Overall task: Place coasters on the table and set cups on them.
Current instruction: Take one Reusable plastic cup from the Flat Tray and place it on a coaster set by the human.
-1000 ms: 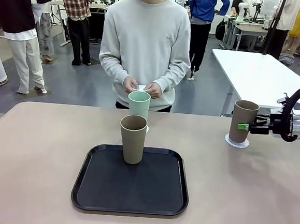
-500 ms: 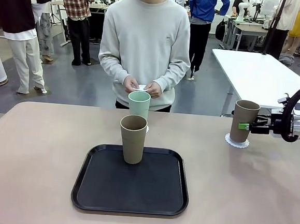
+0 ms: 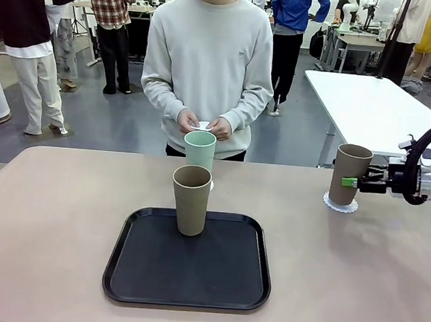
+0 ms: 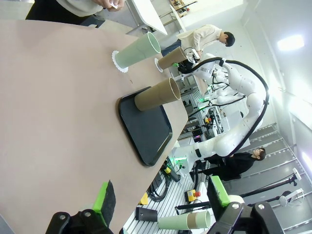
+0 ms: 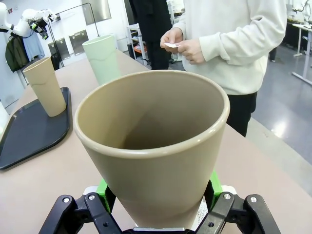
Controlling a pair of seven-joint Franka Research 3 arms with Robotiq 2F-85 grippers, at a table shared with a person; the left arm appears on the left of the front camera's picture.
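left end effector [image 4: 161, 194] nearest, by the near left corner of the desk [image 3: 47, 215], wrist rolled on its side, fingers spread wide with nothing between them. one finger is over the desk top, the other past its edge.

black tray [image 3: 147, 275] at the middle of the near edge, mostly bare. tan cup [image 3: 191, 200] upright at the middle of the tray's far edge. open desk on both sides of the tray, left half free.

right arm comes in level from the right edge, wrist horizontal, fingers pointing toward the desk's middle. right end effector [image 3: 350, 182] is clamped on the second tan cup [image 3: 347, 165] about mid-height, a green pad on each side. that cup is upright, base on the right coaster [image 3: 340, 207] near the far right corner, lace edge showing around it.

mint cup [image 3: 199, 149] upright behind the tray, middle of the far edge, on the middle coaster [image 4: 117, 61]. wide gap between it and the gripped cup.

person at the far edge, hands [image 3: 220, 127] together at the waist holding a third coaster [image 3: 202, 126] above the mint cup.
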